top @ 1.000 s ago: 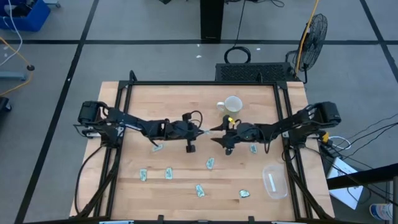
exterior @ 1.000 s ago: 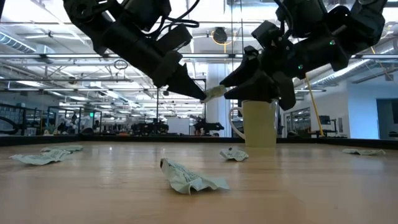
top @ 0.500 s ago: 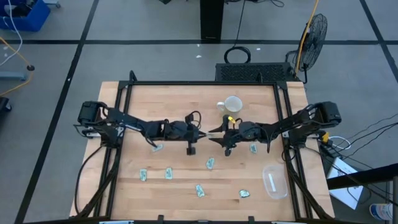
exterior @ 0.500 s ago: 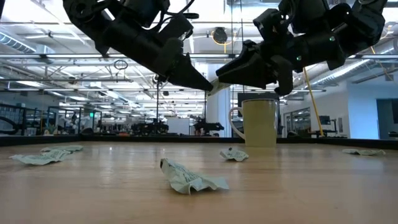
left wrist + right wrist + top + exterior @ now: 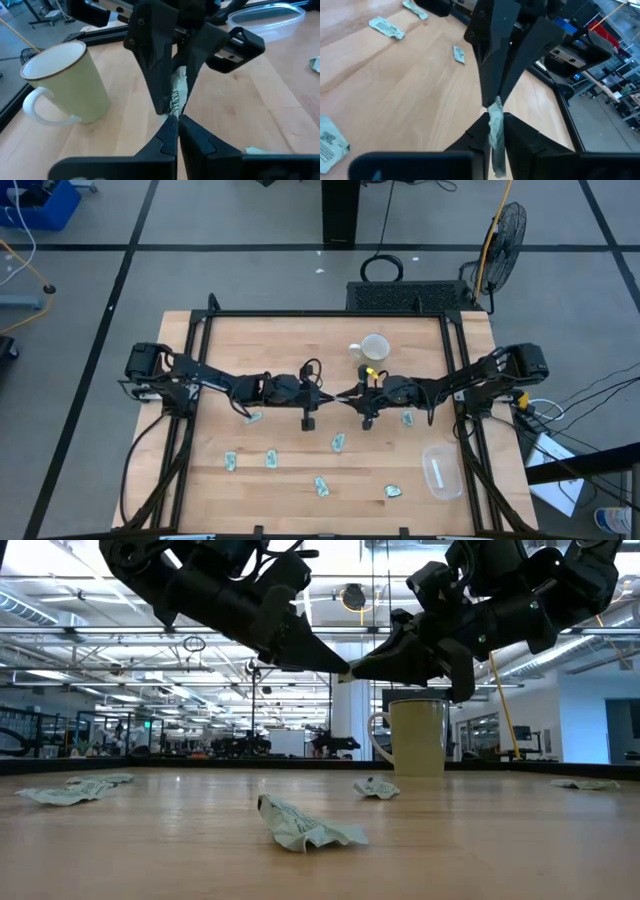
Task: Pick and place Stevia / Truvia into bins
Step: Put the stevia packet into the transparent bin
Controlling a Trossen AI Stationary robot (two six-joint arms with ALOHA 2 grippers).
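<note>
Wooden table (image 5: 300, 340): beside the mug (image 5: 373, 347), our left gripper (image 5: 330, 396) and right gripper (image 5: 347, 397) both pinch one sachet (image 5: 177, 92).

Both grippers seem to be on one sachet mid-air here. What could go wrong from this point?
The left gripper and right gripper both pinch the same sachet above the table; pulling apart could tear it. If either lets go early, it may drop beside the mug, far from the clear tub.
</note>
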